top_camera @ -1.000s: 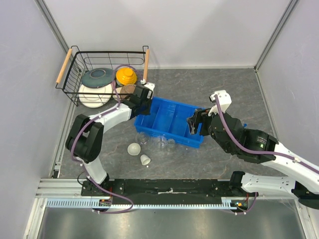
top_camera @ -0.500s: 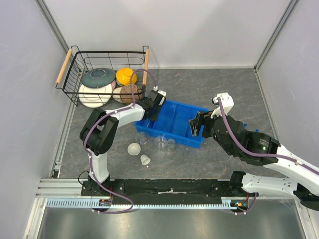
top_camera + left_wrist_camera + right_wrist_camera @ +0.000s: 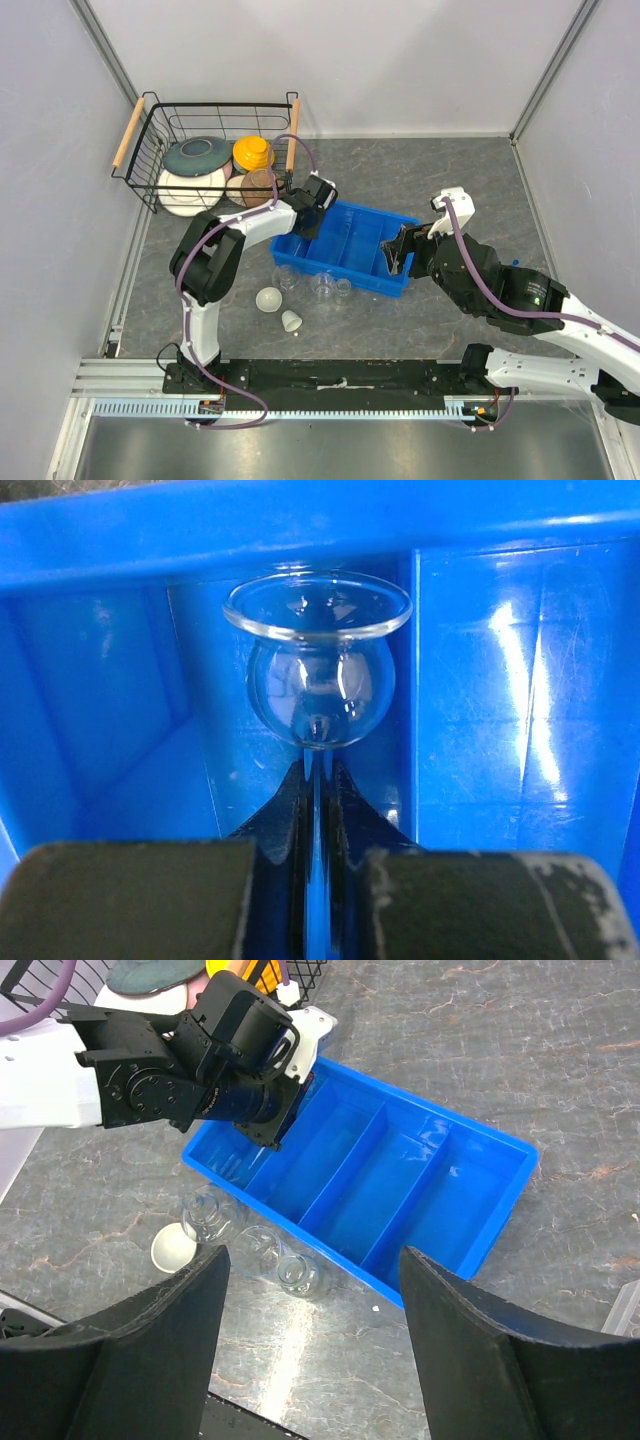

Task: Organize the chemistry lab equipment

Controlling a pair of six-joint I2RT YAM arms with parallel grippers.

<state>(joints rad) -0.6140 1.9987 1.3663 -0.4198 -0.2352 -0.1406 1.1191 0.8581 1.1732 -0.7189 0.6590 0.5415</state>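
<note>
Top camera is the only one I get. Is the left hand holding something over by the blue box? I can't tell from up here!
Observer: Yes. The left wrist view shows the left gripper pinching a clear glass funnel, a round bulb with a flared rim, inside the blue bin.
Operator: Where does it grab it?
Observer: By a thin bit under the bulb. The rim points away from the wrist camera.
Operator: Is the other hand holding anything?
Observer: No. In the right wrist view the right gripper is open, with nothing between its fingers.
</note>
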